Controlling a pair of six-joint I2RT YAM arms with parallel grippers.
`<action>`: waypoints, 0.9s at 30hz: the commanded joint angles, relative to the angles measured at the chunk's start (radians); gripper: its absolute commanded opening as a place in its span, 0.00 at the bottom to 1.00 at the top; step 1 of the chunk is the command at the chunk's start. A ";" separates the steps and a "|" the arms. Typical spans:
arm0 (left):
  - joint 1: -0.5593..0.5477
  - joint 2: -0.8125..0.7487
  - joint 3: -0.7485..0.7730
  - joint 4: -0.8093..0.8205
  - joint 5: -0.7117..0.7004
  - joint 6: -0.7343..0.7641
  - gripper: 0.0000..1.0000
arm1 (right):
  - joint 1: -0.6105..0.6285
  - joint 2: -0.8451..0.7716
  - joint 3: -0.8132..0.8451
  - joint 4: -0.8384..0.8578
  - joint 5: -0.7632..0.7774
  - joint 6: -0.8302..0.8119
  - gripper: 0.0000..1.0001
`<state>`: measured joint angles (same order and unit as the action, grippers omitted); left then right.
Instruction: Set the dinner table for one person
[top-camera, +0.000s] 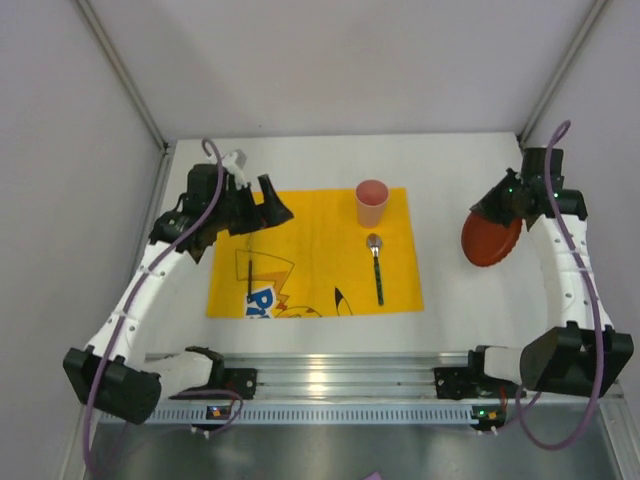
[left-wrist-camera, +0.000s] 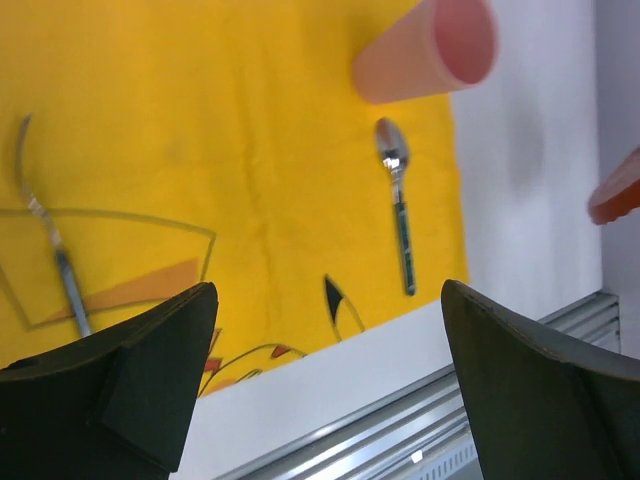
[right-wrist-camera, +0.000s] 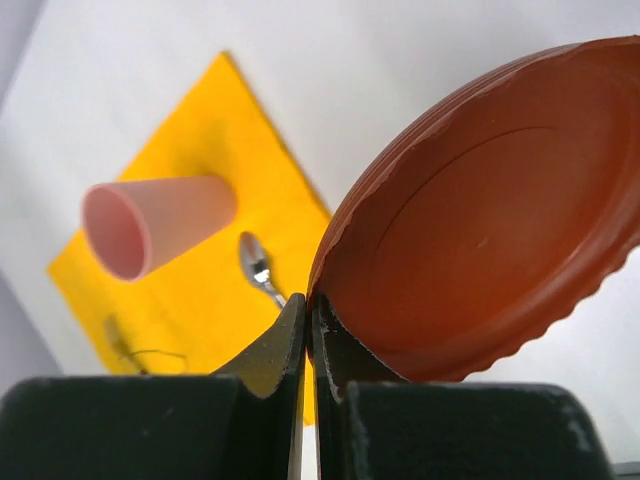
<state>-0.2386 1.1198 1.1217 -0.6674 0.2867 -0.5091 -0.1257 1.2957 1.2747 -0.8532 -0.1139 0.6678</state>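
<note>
The dinner table (top-camera: 450, 160), a white worktop, is railed (top-camera: 330, 385) at 6 o'clock. On its yellow mat (top-camera: 310, 240) a cup (top-camera: 372, 202), spoon (top-camera: 376, 268) and fork (top-camera: 249, 275) are laid. At 3 o'clock, over bare worktop, a tilted red plate (top-camera: 492, 240) is gripped by the right jaws; the left jaws are spread, empty.

Pale grey back wall (top-camera: 340, 60), plain. Silver frame struts (top-camera: 122, 72) at corners. Dull grey surface (top-camera: 350, 452) nearest camera. Soft even light.

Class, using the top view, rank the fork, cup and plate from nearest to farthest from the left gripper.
1. Fork, on the mat's left side, close by the left gripper.
2. Cup, at the mat's far right corner.
3. Plate, right of the mat, held by the right gripper.
</note>
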 joint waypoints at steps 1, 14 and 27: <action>-0.213 0.109 0.249 0.150 -0.100 -0.023 0.99 | 0.014 -0.029 0.049 -0.069 -0.107 0.108 0.00; -0.892 0.819 1.020 -0.038 -0.535 0.242 0.99 | 0.041 -0.075 0.077 -0.164 -0.231 0.167 0.00; -0.998 0.926 1.035 -0.043 -0.646 0.323 0.98 | 0.041 -0.076 0.132 -0.216 -0.313 0.185 0.00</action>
<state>-1.2438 2.0468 2.1136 -0.7155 -0.2996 -0.2134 -0.0940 1.2465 1.3579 -1.0618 -0.3813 0.8387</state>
